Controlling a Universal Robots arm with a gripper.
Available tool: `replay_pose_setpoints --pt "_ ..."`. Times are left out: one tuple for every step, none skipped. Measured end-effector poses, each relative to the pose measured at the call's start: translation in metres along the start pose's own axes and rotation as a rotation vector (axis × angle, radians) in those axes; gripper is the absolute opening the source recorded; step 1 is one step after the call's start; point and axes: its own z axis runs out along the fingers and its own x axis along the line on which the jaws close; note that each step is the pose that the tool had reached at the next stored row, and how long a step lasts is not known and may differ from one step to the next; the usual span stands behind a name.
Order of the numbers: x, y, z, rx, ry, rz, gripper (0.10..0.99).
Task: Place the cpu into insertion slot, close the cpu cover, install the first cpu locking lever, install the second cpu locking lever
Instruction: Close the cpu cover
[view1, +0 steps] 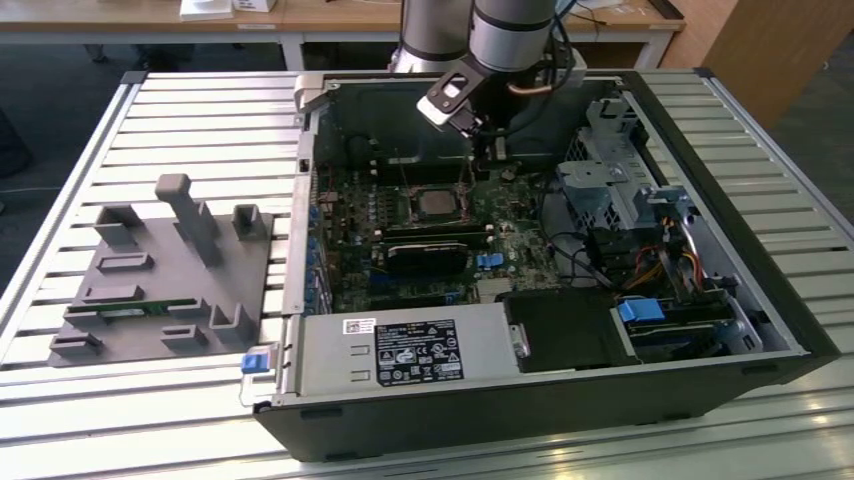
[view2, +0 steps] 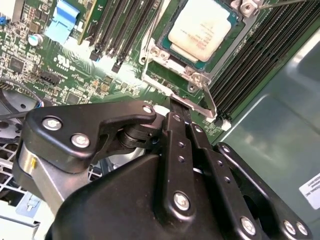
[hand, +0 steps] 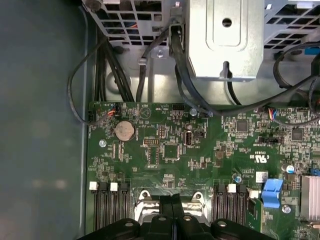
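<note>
Silver-grey metal tops the cpu (view2: 200, 30), lying in the insertion slot (view2: 151, 50) beneath the raised cpu cover (view2: 172, 56); probably light, stiff, fragile underneath, best taken by its edges. The gripper (view2: 179, 106), fingers pressed together, sits at the raised cpu cover

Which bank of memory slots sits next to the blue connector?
The bank between the cpu and the blue connector; the other bank borders the bare case wall.

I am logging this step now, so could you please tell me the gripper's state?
Gripper: fingers shut, tips at the silver cpu cover; whether they pinch it cannot be told.
</note>
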Motion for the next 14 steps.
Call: replay_pose_setpoints --pt "0.0000 -0.0011 0.0003 0.000 0.0000 0.000 0.106" --pt "0.0000 -0.0024 0.0006 0.000 0.0000 0.000 0.106" --pt "0.0000 -0.0038 0.0010 0.000 0.0000 0.000 0.106" --pt "0.0001 -0.0052 0.0014 0.000 0.0001 0.000 0.106" --pt "0.0001 -0.0065 0.0017 0.000 0.0000 0.000 0.106" --pt "0.0002 -0.0074 0.0022 0.000 0.0000 0.000 0.106" --pt "0.0003 -0.0081 0.0026 0.000 0.0000 0.000 0.106" --pt "0.0003 -0.0089 0.0032 0.000 0.0001 0.000 0.106" --pt "0.0004 -0.0100 0.0037 0.000 0.0000 0.000 0.106" --pt "0.0003 -0.0111 0.0045 0.000 0.0000 0.000 0.106" --pt "0.0003 -0.0121 0.0056 0.000 0.0000 0.000 0.106" --pt "0.0003 -0.0131 0.0066 0.000 -0.0001 0.000 0.106" --pt "0.0003 -0.0143 0.0077 0.000 0.0000 0.000 0.106" --pt "0.0003 -0.0158 0.0087 0.000 0.0000 0.000 0.106"
